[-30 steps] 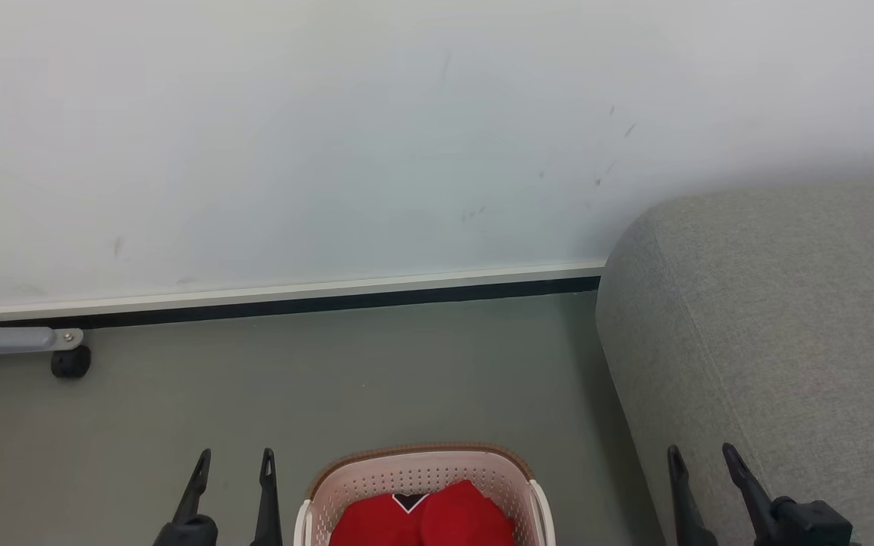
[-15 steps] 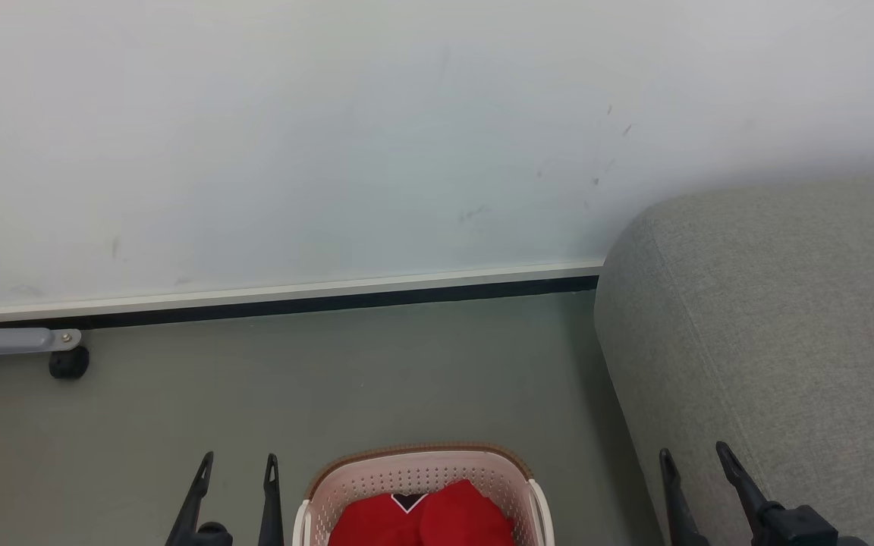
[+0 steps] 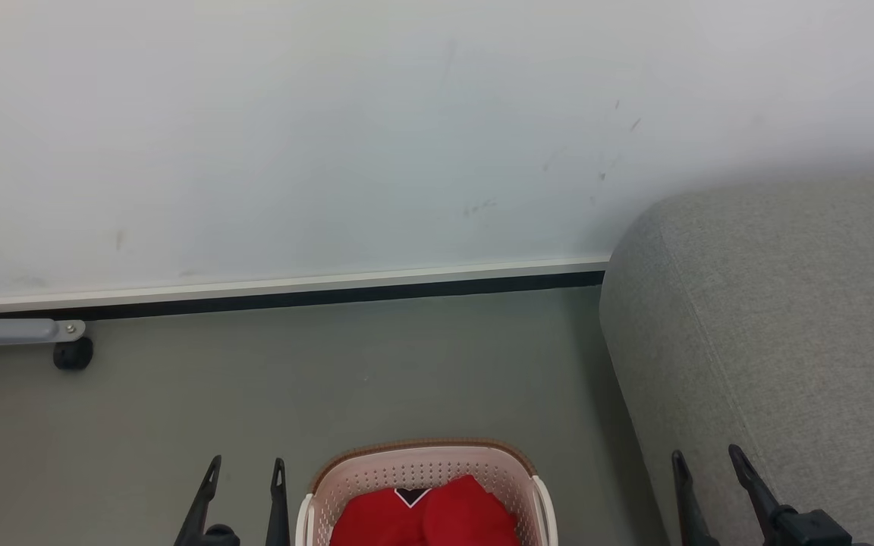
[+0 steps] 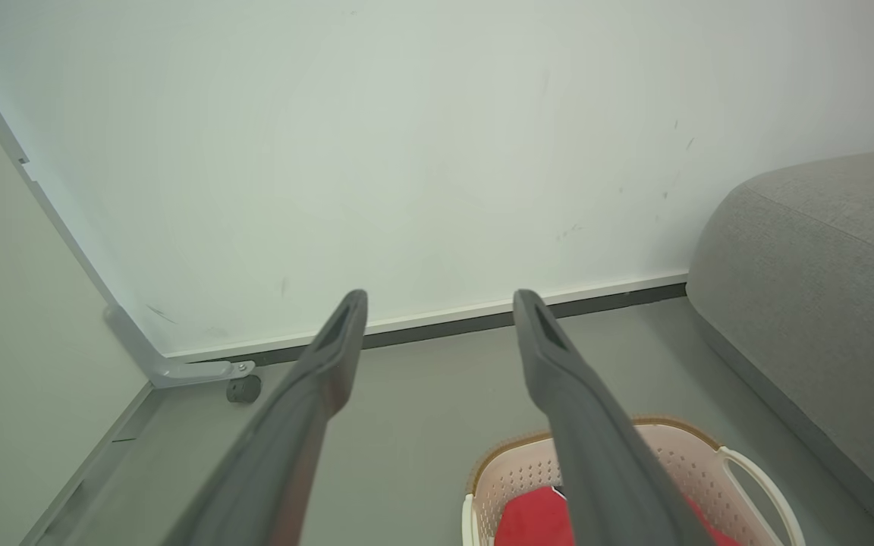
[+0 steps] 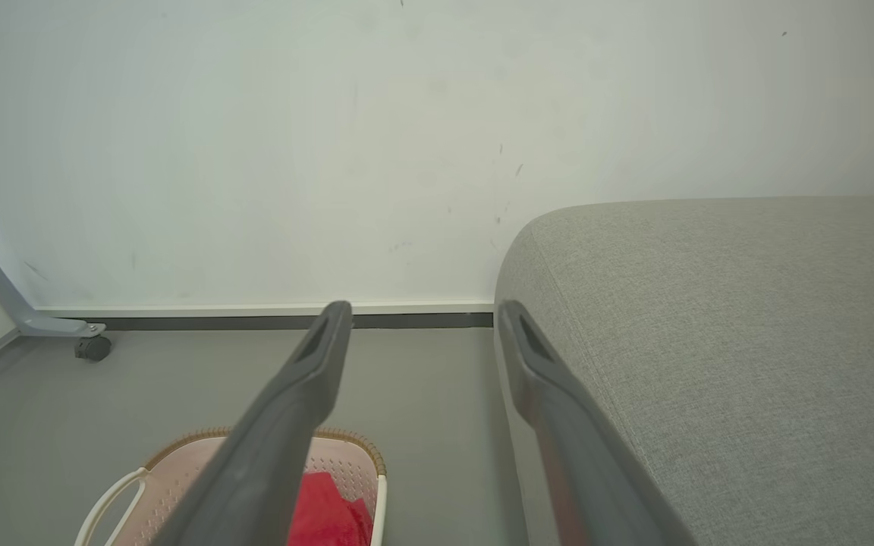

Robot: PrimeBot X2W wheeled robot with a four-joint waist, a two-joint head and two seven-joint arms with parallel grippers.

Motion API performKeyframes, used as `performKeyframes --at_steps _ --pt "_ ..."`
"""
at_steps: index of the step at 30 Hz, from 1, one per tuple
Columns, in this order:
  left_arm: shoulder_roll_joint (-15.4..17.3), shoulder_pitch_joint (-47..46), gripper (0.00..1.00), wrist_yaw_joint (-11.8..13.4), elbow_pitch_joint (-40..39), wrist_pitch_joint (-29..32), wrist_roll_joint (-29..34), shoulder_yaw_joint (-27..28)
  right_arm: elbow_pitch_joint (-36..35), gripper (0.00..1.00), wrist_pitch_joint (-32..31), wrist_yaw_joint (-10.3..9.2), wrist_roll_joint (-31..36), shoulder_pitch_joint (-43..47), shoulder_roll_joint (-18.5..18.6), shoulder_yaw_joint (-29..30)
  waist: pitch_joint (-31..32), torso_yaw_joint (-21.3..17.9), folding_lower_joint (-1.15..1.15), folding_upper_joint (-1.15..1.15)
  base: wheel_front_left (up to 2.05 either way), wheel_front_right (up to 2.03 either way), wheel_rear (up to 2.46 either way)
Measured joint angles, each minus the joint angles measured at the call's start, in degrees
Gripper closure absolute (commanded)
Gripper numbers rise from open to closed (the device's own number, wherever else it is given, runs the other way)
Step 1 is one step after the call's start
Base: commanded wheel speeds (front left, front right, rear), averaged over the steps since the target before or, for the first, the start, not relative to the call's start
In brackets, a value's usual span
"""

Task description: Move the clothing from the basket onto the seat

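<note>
The red clothing (image 3: 425, 519) with a dark V-neck lies inside the cream perforated basket (image 3: 422, 464) with its brown rim, on the floor at the bottom centre of the head view. My left gripper (image 3: 247, 469) stands open just left of the basket, nothing between its fingers. My right gripper (image 3: 708, 460) is open too, its fingertips over the edge of the grey seat (image 3: 786, 326) at the right. The left wrist view shows the basket (image 4: 680, 447), clothing (image 4: 536, 519) and seat (image 4: 824, 258); the right wrist view shows the basket (image 5: 179, 462), clothing (image 5: 327, 512) and seat (image 5: 710, 318).
A pale wall (image 3: 331, 136) with a dark skirting strip (image 3: 315, 296) runs behind. At the far left stands a grey stand leg on a black caster (image 3: 73, 353). Grey floor (image 3: 346, 379) lies between wall and basket.
The whole head picture has shifted slightly, so the camera moved. Both grippers stay open and sit a touch lower in view; nothing was grasped.
</note>
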State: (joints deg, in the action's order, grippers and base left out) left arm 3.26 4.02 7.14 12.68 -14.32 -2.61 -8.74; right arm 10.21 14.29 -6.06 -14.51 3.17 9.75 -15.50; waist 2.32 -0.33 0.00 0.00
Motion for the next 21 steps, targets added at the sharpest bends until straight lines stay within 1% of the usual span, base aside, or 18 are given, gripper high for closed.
performKeyframes --at_steps 6,12,21 --pt "-0.05 -0.32 0.0 0.0 0.08 0.0 0.0 -0.75 -0.54 0.0 0.0 -0.01 0.0 0.2 0.12 0.67 -0.93 0.07 0.0 0.0 0.0 0.0 0.0" --pt "-0.12 -2.91 0.0 -0.07 1.18 0.0 -0.78 -0.99 -1.41 0.0 0.0 -0.01 -0.03 0.21 0.11 1.53 -2.59 -0.02 0.0 0.0 0.0 0.0 0.0" --pt "-0.19 -7.39 0.0 -0.68 5.38 0.0 -0.47 -4.41 -4.26 0.0 0.01 0.02 -0.01 -1.97 0.6 2.59 -7.95 -0.73 0.0 0.0 0.0 0.0 0.0"
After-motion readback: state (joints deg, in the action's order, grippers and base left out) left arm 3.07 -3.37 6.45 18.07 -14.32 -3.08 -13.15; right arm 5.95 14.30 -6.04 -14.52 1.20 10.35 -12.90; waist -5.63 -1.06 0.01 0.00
